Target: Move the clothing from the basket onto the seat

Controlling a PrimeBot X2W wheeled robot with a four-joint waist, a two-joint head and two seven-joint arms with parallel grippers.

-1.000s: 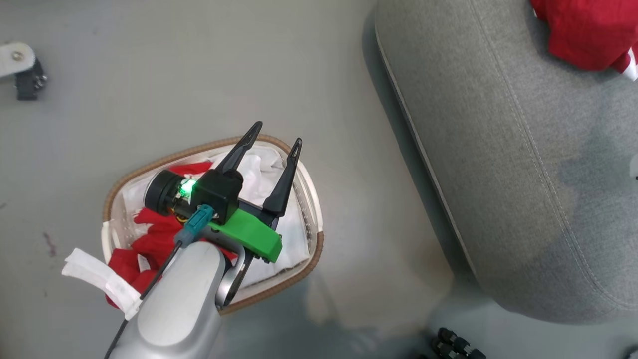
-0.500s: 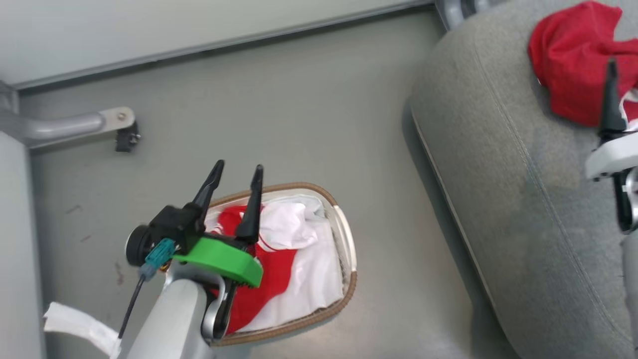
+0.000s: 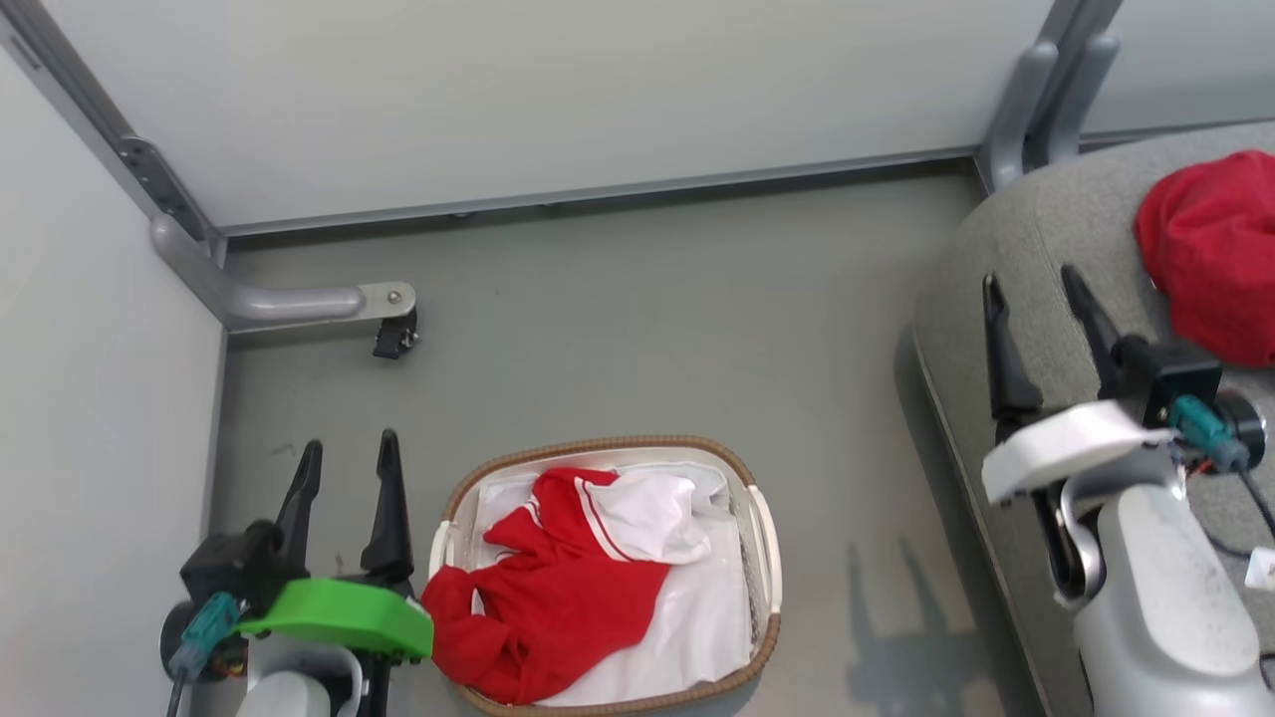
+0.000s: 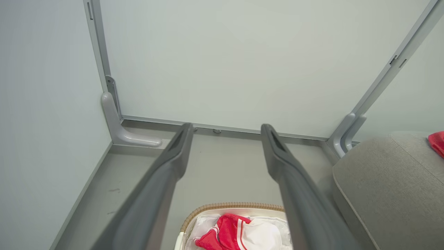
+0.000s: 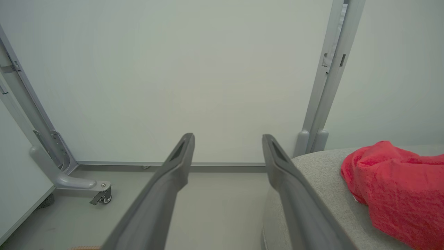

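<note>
Grey floor (image 3: 647,319) | basket (image 3: 762,518) at 6 o'clock, clothing (image 3: 558,597) inside | red piece (image 3: 1205,249) on seat (image 3: 956,319) at 3 o'clock | looks soft, light, floppy; best pinch a top fold | left gripper (image 3: 351,443), right gripper (image 3: 1031,279) both spread, empty

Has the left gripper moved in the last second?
Yes. The left gripper was above the basket; now it is beside its left rim, open.

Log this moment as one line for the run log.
left gripper open, empty, near basket | right gripper open, empty, by seat edge | red jersey in basket | red garment on seat
</note>
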